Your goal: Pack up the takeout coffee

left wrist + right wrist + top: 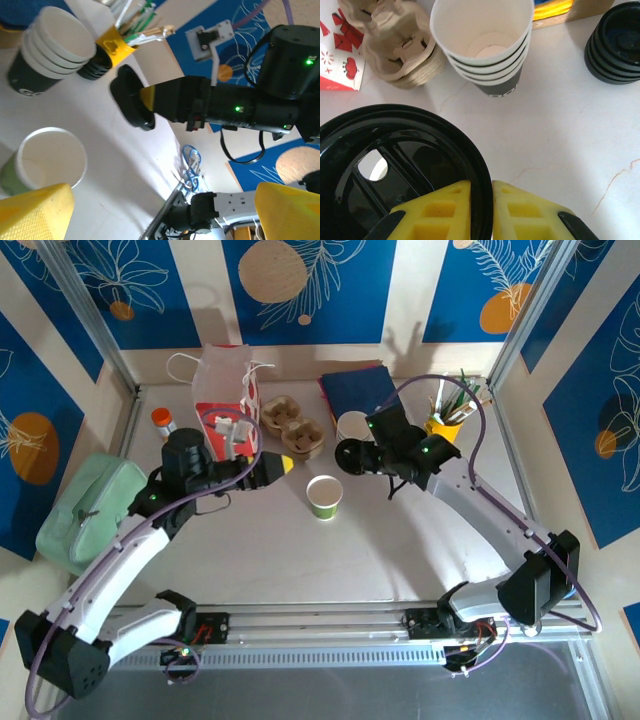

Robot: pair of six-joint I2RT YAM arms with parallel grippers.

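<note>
Hovering near the green cup (pixel 324 496), the left end effector (pixel 283 464) is held wide. The black lid (pixel 395 150) is pinched by the right end effector (pixel 480 189).

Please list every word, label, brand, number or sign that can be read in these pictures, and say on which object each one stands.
No text can be read in full.
Stack of paper cups: white print low on the dark outer cup, cut off and blurred, not readable.
Red and white paper bag: red pattern, no legible words.
Green cup and black lid: no print visible.
</note>
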